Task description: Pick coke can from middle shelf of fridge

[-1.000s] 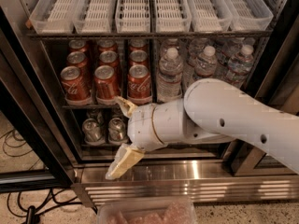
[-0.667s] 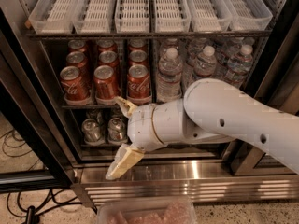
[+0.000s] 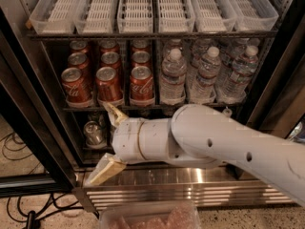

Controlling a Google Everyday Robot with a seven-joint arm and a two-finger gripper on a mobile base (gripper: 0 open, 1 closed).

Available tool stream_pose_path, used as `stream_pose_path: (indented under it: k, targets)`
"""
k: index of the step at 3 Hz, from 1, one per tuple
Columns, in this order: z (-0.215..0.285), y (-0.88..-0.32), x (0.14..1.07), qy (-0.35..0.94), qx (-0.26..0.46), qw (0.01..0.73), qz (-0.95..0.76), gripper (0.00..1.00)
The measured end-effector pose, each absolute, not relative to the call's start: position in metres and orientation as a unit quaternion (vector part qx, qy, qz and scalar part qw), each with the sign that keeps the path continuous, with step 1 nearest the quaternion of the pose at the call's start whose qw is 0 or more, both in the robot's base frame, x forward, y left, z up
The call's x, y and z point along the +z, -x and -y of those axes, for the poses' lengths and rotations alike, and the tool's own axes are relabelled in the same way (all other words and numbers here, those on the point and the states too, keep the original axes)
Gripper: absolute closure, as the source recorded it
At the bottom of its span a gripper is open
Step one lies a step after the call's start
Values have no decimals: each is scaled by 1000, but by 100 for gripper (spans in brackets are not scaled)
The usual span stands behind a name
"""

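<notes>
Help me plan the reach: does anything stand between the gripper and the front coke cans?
Nothing visible does. The open gripper hangs outside the fridge, below the middle shelf, its upper fingertip at the shelf's edge just under the front coke cans.

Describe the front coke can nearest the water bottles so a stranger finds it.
In the fridge, the middle shelf under the white trays holds three lanes of red cans beside water bottles. The coke can is at the front of the lane next to the bottles, the only front red can with a bottle beside it. The gripper, jaws open, hangs just below that shelf.
</notes>
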State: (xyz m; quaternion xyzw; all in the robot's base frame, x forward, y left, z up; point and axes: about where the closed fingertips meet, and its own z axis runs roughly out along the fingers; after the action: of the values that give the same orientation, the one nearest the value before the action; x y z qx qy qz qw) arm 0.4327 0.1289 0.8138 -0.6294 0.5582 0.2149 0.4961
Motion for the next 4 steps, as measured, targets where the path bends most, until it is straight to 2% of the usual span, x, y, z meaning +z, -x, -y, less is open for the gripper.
stream_pose_path:
  k: [2, 4]
  targets:
    - [-175, -434, 809, 559, 201, 554, -584, 0]
    - [-181, -455, 815, 478, 156, 603, -620, 0]
